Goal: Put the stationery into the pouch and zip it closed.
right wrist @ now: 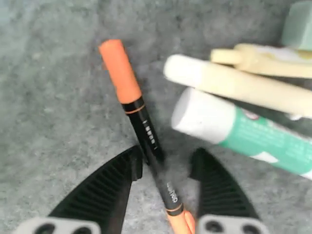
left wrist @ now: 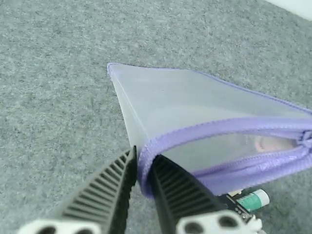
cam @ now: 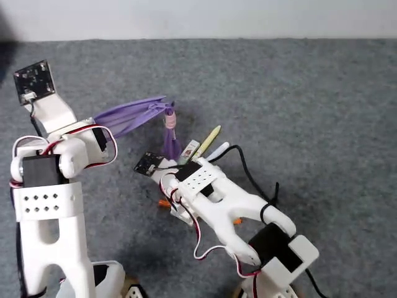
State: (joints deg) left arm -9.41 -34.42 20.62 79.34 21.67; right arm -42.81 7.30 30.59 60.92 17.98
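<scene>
A translucent pouch with a purple zipper is held off the grey table, and my left gripper is shut on its zipper-edge corner. In the high view the pouch stretches from that gripper toward the table's middle, its purple pull strap hanging down. My right gripper is open and low over the table, its fingers on either side of an orange-and-black pen. Beside the pen lie a white-and-green glue stick and a cream pen. The orange pen's tip pokes out from under the right arm.
A yellow pen, a white pen and the glue stick lie bunched just beyond the right arm. A pale green block sits at the far edge of the pile. A black cable trails beside the right arm.
</scene>
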